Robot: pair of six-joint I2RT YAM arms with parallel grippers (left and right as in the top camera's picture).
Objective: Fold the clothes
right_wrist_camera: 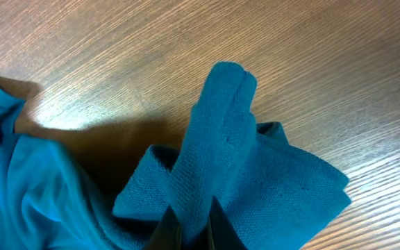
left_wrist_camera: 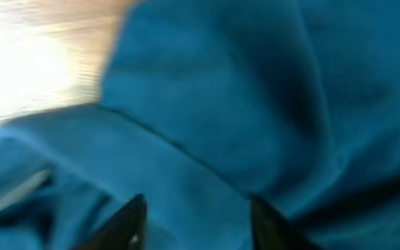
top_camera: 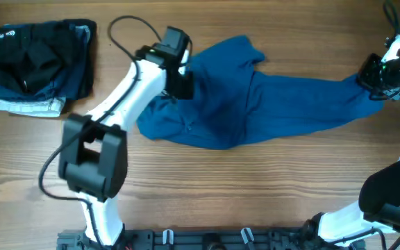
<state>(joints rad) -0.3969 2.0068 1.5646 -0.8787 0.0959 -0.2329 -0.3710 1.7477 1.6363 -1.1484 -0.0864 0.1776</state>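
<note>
A blue garment (top_camera: pixel 255 104) lies rumpled across the middle of the wooden table, one part stretched out to the far right. My left gripper (top_camera: pixel 181 85) hovers over its left part with fingers spread; in the left wrist view the open jaws (left_wrist_camera: pixel 196 222) sit just above blue cloth (left_wrist_camera: pixel 242 104). My right gripper (top_camera: pixel 375 78) is shut on the garment's right end. In the right wrist view the jaws (right_wrist_camera: pixel 189 226) pinch a ribbed fold of the blue cloth (right_wrist_camera: pixel 221 139), lifted well off the table.
A stack of folded dark clothes (top_camera: pixel 40 62) sits at the far left corner, over a lighter folded piece. A black cable (top_camera: pixel 127 31) loops behind the left arm. Bare wood (top_camera: pixel 255 187) lies in front of the garment.
</note>
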